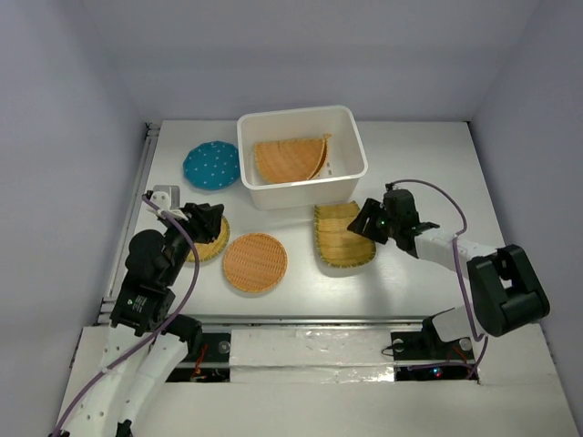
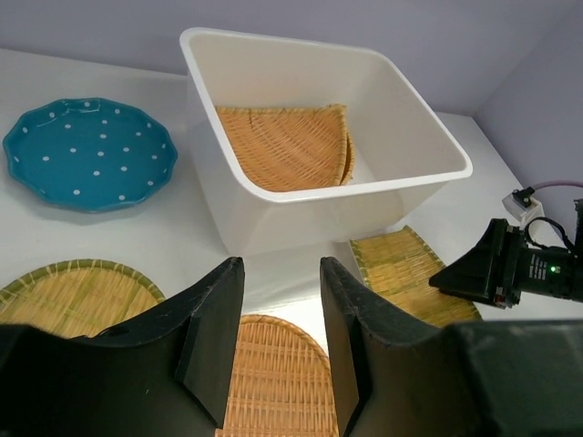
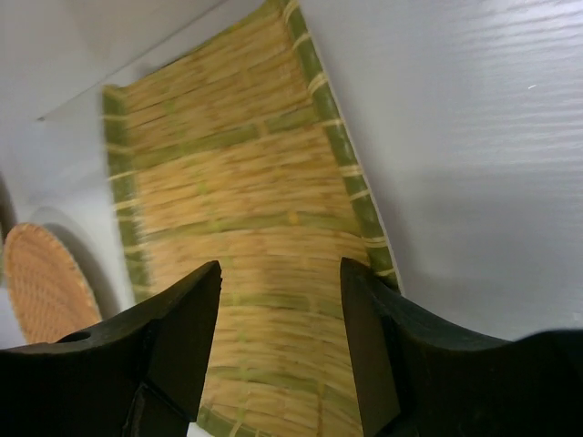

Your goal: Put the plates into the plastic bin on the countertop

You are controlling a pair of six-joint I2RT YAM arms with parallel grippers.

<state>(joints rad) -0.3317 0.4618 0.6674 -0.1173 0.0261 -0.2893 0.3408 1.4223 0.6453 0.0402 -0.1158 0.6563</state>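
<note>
White plastic bin [image 1: 302,188] by the countertop's [image 1: 428,164] far edge, orange fan-shaped plates [image 1: 287,159] inside (their count unclear). A teal dotted plate [image 1: 211,166] lies just left; yellow-green scoop plate [image 1: 339,238] at its near right corner, under the right gripper's [image 3: 280,269] parted jaws. The left gripper [image 2: 281,266], jaws apart, half hides a yellow-green round plate [image 2: 73,296]

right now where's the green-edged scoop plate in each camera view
top external: scoop plate right of centre, just in front of the plastic bin
left wrist: scoop plate lower right, below the bin's corner
right wrist: scoop plate fills the middle
shared landmark: the round orange plate lies to its left in all three
</note>
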